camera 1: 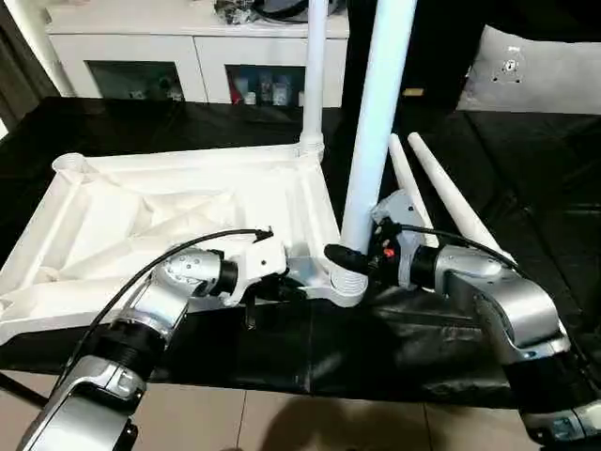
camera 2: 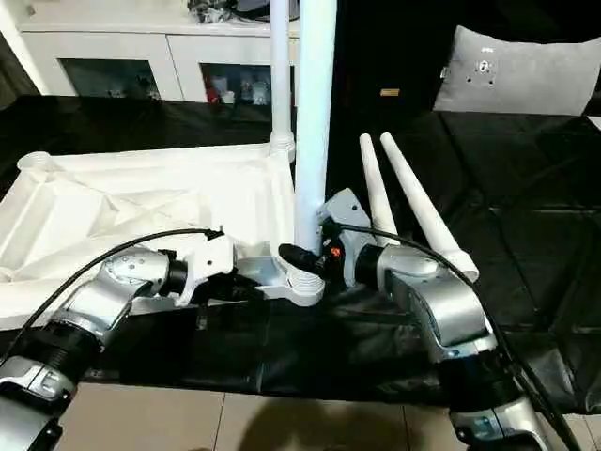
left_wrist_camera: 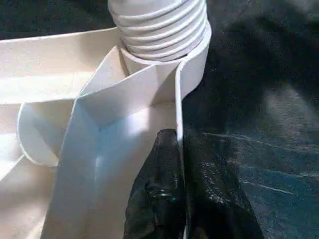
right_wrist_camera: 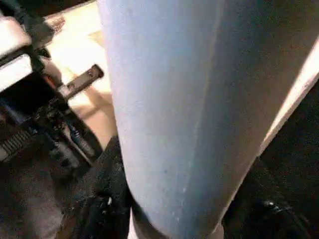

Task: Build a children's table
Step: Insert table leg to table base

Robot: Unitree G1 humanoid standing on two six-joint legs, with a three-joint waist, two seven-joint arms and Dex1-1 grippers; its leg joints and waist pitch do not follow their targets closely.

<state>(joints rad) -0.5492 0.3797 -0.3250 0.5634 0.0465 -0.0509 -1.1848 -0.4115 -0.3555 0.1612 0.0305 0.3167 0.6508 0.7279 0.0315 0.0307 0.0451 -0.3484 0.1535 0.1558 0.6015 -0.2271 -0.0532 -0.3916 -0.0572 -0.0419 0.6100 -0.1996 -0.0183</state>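
1. Table top (camera 1: pixel 169 202) lies upside down on the black-covered counter (camera 1: pixel 526 188), ribbed underside up. Its near corner socket (camera 1: pixel 343 282) sits at the counter's front edge, between my two arms.
2. Near leg (camera 1: pixel 376 122) stands in that socket, long axis close to upright with a slight lean. Its ribbed foot is in the socket mouth; judged not fully seated, since several ribs still show above the rim in the left wrist view.
3. Far leg (camera 1: pixel 315 75) already stands upright in the far corner socket. Two spare legs (camera 1: pixel 441 193) lie flat on the counter just right of the top, tips pointing away from me.
4. Key relation: the near leg lies directly in front of my right end effector (camera 1: pixel 362 256), which is the nearer one; the next push or twist should run down the leg's long axis into the socket.
5. Right end effector: about half open, its fingers straddling the leg's base, grasping it.
6. Left end effector (left_wrist_camera: pixel 178 164): clenched on the top's thin edge wall just beside the socket, steadying the top.
7. Risk, judged: the leg's lean may bind it in the socket.
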